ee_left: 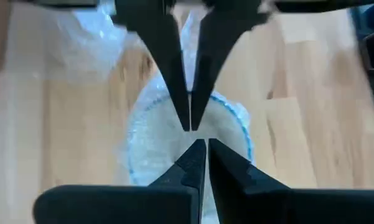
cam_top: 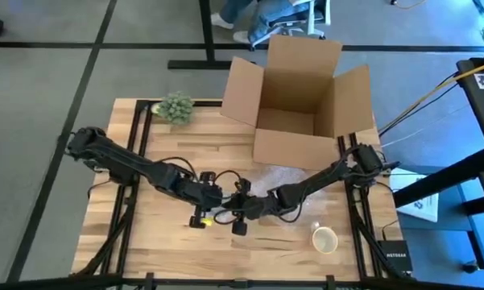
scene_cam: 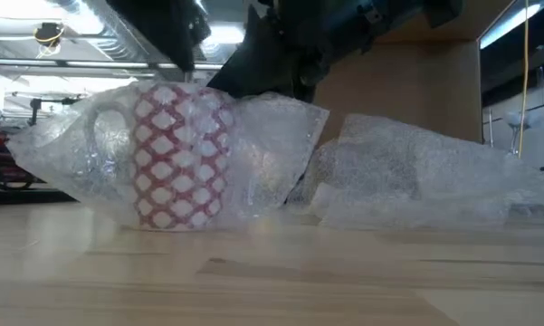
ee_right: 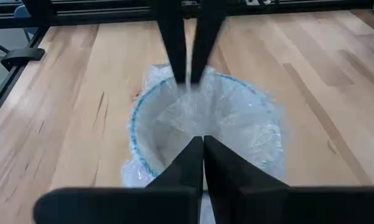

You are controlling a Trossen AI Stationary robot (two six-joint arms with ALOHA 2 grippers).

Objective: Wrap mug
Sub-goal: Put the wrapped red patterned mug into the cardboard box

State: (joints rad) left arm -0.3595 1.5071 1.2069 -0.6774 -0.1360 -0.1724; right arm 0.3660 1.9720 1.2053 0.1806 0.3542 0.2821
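Note:
A red-and-white patterned mug (scene_cam: 176, 154) stands upright on the wooden table, wrapped in clear bubble wrap (scene_cam: 272, 149) that also lines its blue-rimmed mouth (ee_right: 137, 118). More wrap (cam_top: 283, 179) trails toward the cardboard box. Both grippers hang over the mug's mouth, fingers pointing down and tips facing each other. My left gripper (ee_left: 205, 148) is shut over the wrap-lined mouth. My right gripper (ee_right: 203, 142) is shut over the lined opening. In the high view the arms hide the mug. My left gripper holds its two shut fingers over the mug's wrap-lined mouth, coming from above and pointing down. Whether they hold any wrap, I cannot tell. The mug stays upright on the table. My right gripper's shut fingertips (ee_left: 190, 121) reach down onto the wrap lining the mug's mouth; whether any wrap sits between them I cannot tell.
An open cardboard box (cam_top: 298, 97) stands at the far side, a small green plant (cam_top: 175, 106) at the far left. A white cup stands near the front right. Bare wood spreads along the near edge and the left.

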